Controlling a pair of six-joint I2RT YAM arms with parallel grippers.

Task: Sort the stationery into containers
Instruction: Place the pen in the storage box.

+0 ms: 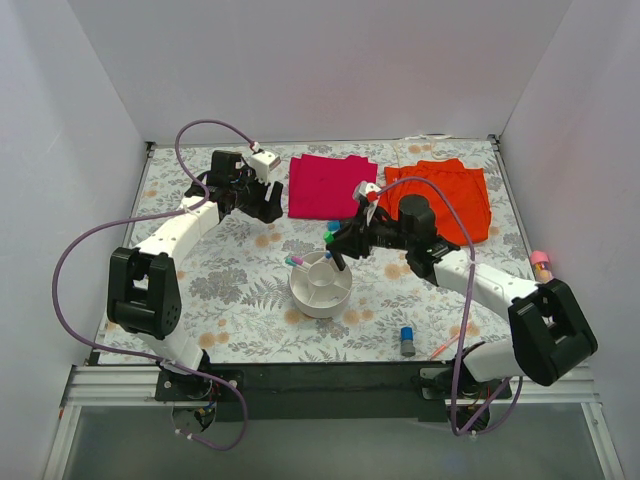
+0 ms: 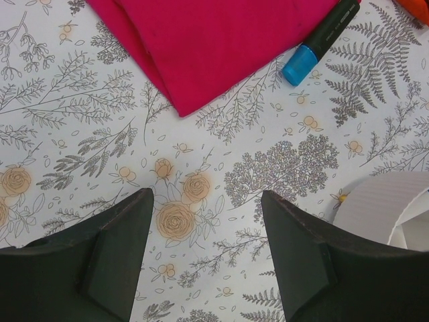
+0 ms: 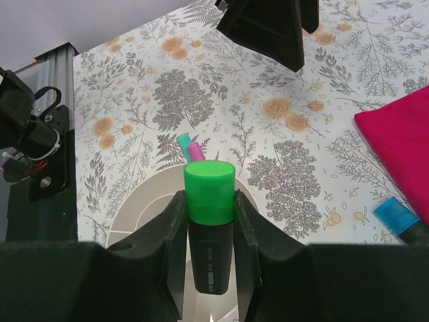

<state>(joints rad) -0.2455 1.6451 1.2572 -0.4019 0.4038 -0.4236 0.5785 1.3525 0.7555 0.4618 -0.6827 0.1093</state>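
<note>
The round white organizer (image 1: 320, 287) stands mid-table, with a pink-tipped and a teal-tipped item (image 1: 293, 260) leaning at its left rim. My right gripper (image 1: 338, 248) hangs over the organizer's far rim. In the right wrist view it (image 3: 209, 225) is shut on a black marker with a green cap (image 3: 209, 191), held above the organizer (image 3: 144, 204). My left gripper (image 1: 264, 206) is open and empty above bare table (image 2: 208, 258). A blue-capped marker (image 2: 320, 41) lies at the magenta cloth's edge. A grey-blue cylinder (image 1: 408, 341), a thin orange pen (image 1: 445, 348) and a pink tube (image 1: 541, 264) lie at the right.
A folded magenta cloth (image 1: 327, 185) and an orange cloth (image 1: 448, 195) lie at the back. White walls enclose the table on three sides. The left arm's purple cable loops over the left side. The organizer's rim (image 2: 392, 206) shows at the right of the left wrist view.
</note>
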